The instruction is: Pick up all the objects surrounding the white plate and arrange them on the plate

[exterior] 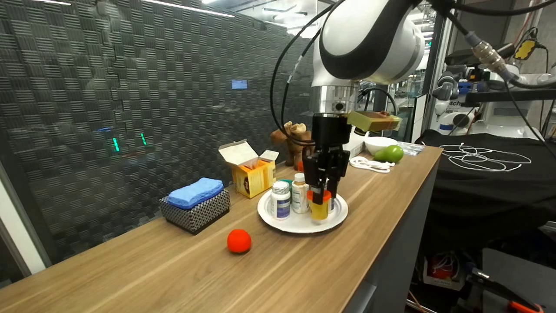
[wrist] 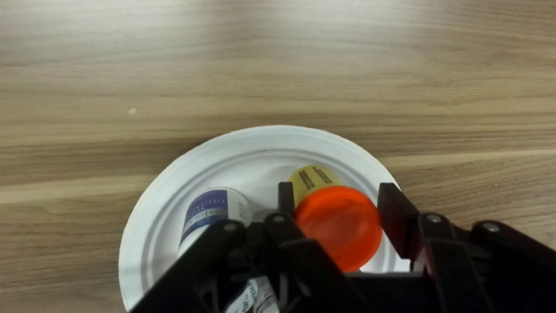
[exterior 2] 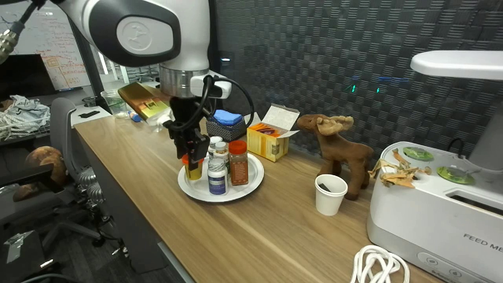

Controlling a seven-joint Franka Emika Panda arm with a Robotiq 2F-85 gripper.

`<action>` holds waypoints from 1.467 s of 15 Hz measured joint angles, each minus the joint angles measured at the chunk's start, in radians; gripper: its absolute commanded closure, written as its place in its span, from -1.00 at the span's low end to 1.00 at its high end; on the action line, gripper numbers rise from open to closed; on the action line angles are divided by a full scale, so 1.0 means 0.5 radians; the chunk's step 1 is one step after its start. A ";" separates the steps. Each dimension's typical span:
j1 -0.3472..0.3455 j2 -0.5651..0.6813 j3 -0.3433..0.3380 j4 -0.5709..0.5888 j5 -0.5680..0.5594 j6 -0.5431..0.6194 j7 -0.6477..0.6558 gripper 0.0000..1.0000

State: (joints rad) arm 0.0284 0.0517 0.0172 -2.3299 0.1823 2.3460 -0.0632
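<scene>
In an exterior view, see at nine o'clock from the white plate (exterior: 297,225) a folded blue cloth (exterior: 195,192) on a patterned box (exterior: 204,214). Find the red-orange ball (exterior: 239,241) on the wooden counter (exterior: 173,269) at eight o'clock, near the plate but apart. Note a yellow carton (exterior: 254,180) of orange packets (exterior: 258,165) at ten, with raised flaps. Come next to a purple-labelled pill bottle (exterior: 280,206) standing on the plate toward nine, then a white-capped pill bottle (exterior: 299,198) nearer the middle. Glimpse a plush moose (exterior: 292,148) at twelve, partly hidden. Find the gripper (exterior: 325,200) narrowed, holding the orange-lidded yellow tub (exterior: 319,211), upright toward four o'clock over the plate; in the wrist view, see one black finger (wrist: 395,217) against each side of the lid (wrist: 341,230). Cannot tell whether resting on the plate or just above. Pass on to a white cord (exterior: 371,164), white bowl (exterior: 380,144) and green pear (exterior: 391,153), all toward two. In an exterior view, see a third pill bottle (exterior 2: 217,182) on the plate at six and a red-capped jar (exterior 2: 239,169) toward three.
</scene>
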 measured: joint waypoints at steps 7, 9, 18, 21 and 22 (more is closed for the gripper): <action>-0.020 0.123 0.000 0.012 0.005 0.088 -0.031 0.47; -0.023 0.129 0.000 0.022 0.005 0.088 -0.037 -0.57; 0.022 -0.034 0.060 0.101 -0.056 -0.112 0.071 -0.99; 0.092 -0.113 0.135 0.185 -0.061 -0.232 0.093 -1.00; 0.117 -0.109 0.161 0.216 -0.061 -0.249 0.094 -1.00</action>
State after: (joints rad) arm 0.0871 -0.0029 0.0975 -2.2219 0.1519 2.2215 -0.0163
